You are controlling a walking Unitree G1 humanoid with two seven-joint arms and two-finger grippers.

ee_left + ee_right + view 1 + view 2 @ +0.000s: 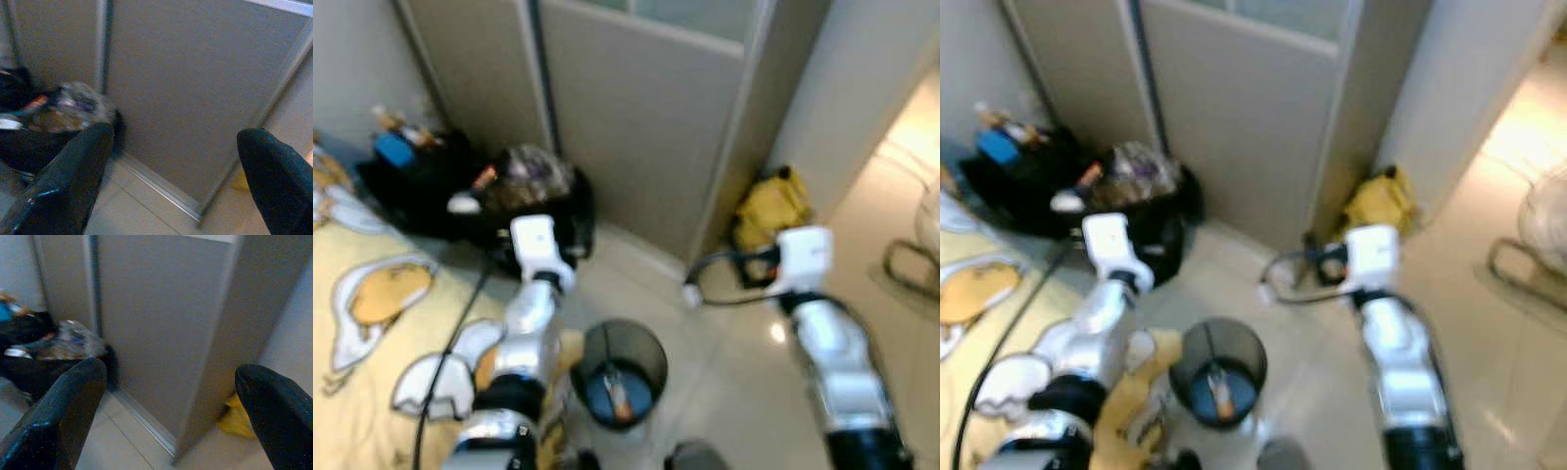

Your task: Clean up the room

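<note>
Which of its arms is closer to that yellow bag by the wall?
Right. The right gripper reaches out just in front of the yellow bag; the left gripper is off near the black bag.

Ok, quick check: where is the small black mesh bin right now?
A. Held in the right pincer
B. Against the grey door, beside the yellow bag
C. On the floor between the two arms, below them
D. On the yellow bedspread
C: the black mesh bin stands on the pale floor between the two arms, with both pincers open and holding nothing.
</note>
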